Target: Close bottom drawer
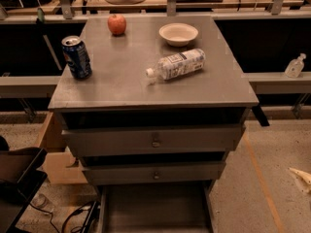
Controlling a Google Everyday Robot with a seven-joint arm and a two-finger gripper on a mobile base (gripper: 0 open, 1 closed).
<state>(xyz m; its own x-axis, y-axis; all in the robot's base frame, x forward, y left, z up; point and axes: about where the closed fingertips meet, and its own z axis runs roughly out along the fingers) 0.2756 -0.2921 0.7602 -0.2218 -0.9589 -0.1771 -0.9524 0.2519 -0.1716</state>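
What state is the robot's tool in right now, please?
The tool: only a pale tip shows at the lower right edge, apart from the open bottom drawer; open, closed or holding anything cannot be told.

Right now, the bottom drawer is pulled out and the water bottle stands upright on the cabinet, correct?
No: the camera view shows the water bottle lying on its side. The bottom drawer is indeed pulled out; the gripper sits at the right edge, clear of it.

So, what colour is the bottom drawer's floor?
The bottom drawer floor is plain grey, best seen in the camera view; the gripper is at the right edge.
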